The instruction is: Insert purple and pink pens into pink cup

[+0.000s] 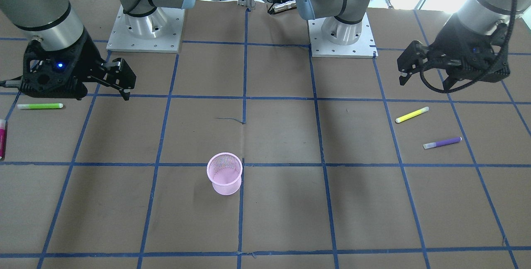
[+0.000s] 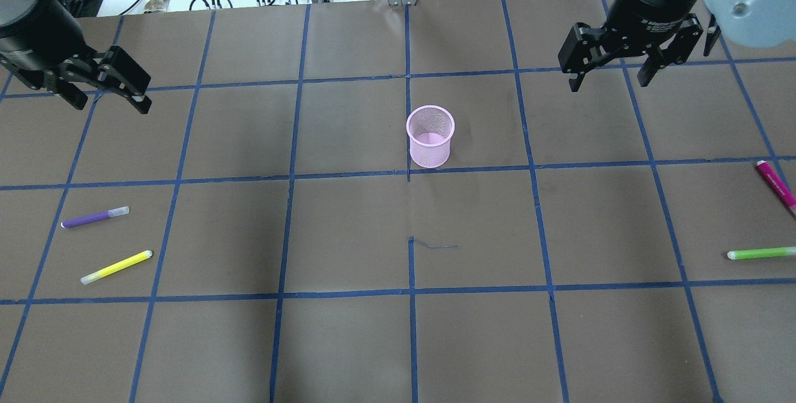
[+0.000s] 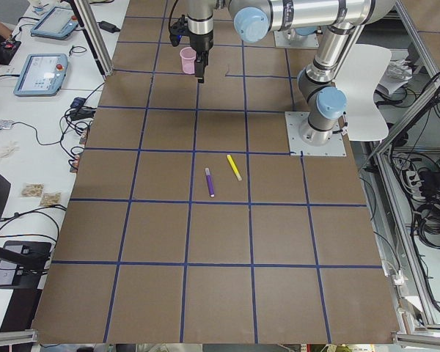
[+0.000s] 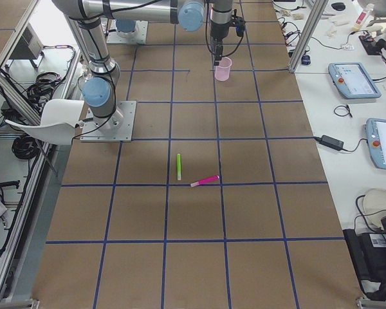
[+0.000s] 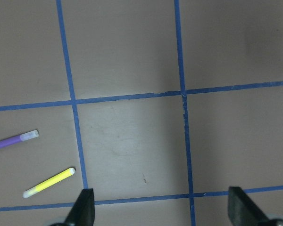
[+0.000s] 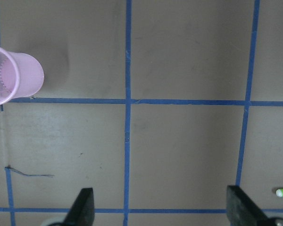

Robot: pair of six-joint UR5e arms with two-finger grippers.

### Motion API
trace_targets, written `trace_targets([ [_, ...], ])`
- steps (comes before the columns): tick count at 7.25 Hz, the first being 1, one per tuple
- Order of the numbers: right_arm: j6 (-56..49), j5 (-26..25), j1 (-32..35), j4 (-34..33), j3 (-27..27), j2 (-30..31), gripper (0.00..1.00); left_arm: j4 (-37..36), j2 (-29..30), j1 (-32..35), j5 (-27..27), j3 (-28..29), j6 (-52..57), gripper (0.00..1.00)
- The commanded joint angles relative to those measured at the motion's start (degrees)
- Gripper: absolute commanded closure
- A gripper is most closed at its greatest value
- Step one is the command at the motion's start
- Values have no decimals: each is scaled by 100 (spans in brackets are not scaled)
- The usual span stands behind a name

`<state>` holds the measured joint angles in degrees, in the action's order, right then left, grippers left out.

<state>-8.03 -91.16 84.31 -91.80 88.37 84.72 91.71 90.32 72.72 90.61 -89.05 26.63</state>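
The pink mesh cup [image 2: 430,135] stands upright near the table's middle and also shows in the front view [image 1: 224,173]. The purple pen [image 2: 94,217] lies flat on my left side, and shows in the front view [image 1: 442,143] and the left wrist view [image 5: 14,140]. The pink pen [image 2: 775,185] lies on my right side, cut off in the front view [image 1: 2,138]. My left gripper [image 2: 112,103] hovers open and empty above the table, right of the purple pen. My right gripper [image 2: 609,83] hovers open and empty, right of the cup.
A yellow pen [image 2: 116,267] lies near the purple pen. A green pen [image 2: 762,254] lies near the pink pen. Blue tape lines grid the brown table. Both arm bases [image 1: 145,28] stand at the robot's edge. Cables lie beyond the far edge.
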Motion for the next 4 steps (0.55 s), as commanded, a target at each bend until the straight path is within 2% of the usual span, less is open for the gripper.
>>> trace_targets([
  [1, -1562, 19, -1183, -161, 40, -472, 0, -4, 161, -783, -43, -33, 1628, 0],
  [2, -2292, -33, -1650, -615, 188, -700, 0, -47, 248, -986, -218, -86, 2270, 0],
  [4, -3856, -130, -2686, -1747, 653, -1140, 0, -126, 537, -1547, -893, -261, 4069, 0],
])
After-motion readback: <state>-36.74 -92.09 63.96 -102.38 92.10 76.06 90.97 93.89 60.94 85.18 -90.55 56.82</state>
